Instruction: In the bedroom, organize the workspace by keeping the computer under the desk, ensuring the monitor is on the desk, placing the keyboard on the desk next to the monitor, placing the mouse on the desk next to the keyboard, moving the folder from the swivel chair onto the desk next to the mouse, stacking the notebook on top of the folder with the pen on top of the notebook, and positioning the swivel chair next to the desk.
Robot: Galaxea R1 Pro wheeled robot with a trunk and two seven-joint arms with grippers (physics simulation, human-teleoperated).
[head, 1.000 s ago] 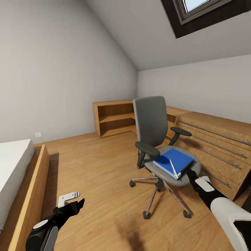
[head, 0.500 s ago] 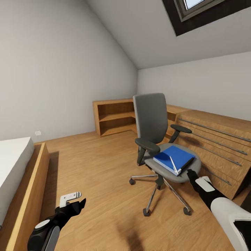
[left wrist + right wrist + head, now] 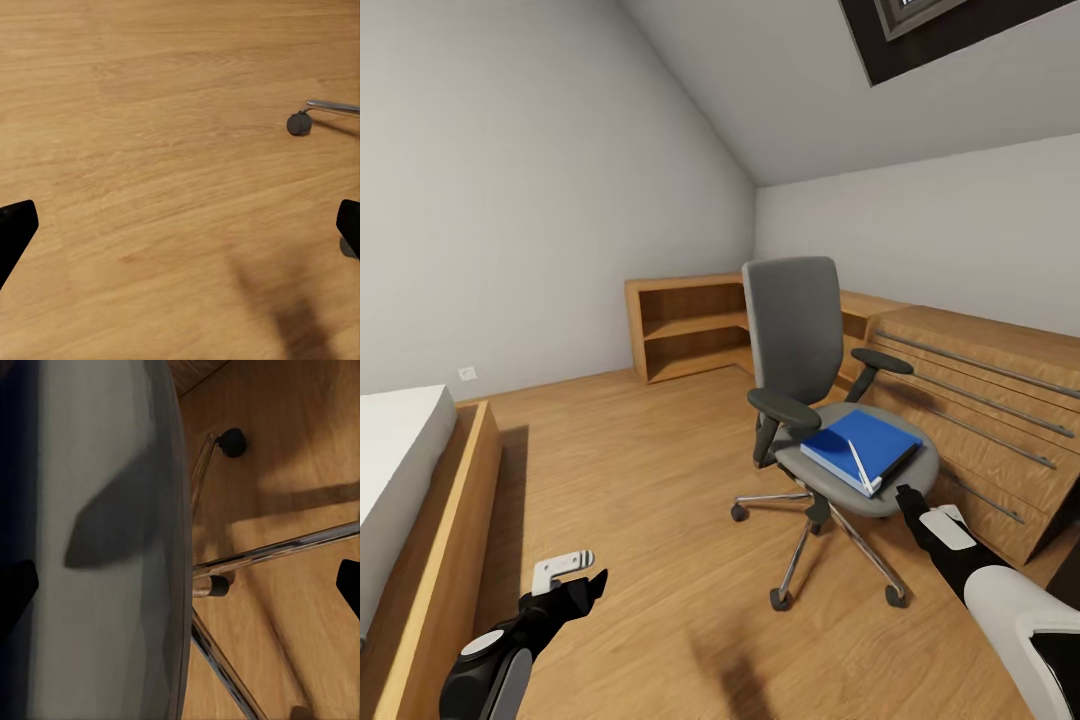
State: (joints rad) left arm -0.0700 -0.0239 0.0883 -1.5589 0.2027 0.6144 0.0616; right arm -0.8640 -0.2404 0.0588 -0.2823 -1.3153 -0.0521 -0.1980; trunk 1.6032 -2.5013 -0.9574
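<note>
Standing on the oak plank floor point(image 3: 650, 470) of the attic bedroom, the grey upholstered swivel chair point(image 3: 797, 350) with black armrests and a chrome five-star base faces the robot, its tall back toward the corner where the sloped pale grey walls meet. The bright blue flat folder point(image 3: 860, 449) lies on the chair's seat, toward the front edge, with what looks like a thin white pen or page edge across its near corner; the picture is too coarse to say which.

The right gripper point(image 3: 906, 497) hangs just beside the front rim of the seat, close below the folder but not touching it. In the right wrist view its two dark fingertips point(image 3: 16, 585) sit at opposite edges of the frame, spread wide with nothing between them, and the grey seat edge point(image 3: 112, 540) and chrome legs point(image 3: 277, 547) with a black caster show past them.

The left gripper point(image 3: 575, 577) is low at the robot's left, over bare floor, well apart from the chair. In the left wrist view its fingertips point(image 3: 15, 229) are likewise at the frame's edges, wide apart and empty, above the wooden planks, with one chair caster point(image 3: 299, 124) further off.

Behind the chair stand open oak corner shelves point(image 3: 685, 330) and, along the right wall, a light oak dresser point(image 3: 980, 410) with long metal bar handles. A bed with a white mattress in a wooden frame point(image 3: 430, 500) lies at the left.
</note>
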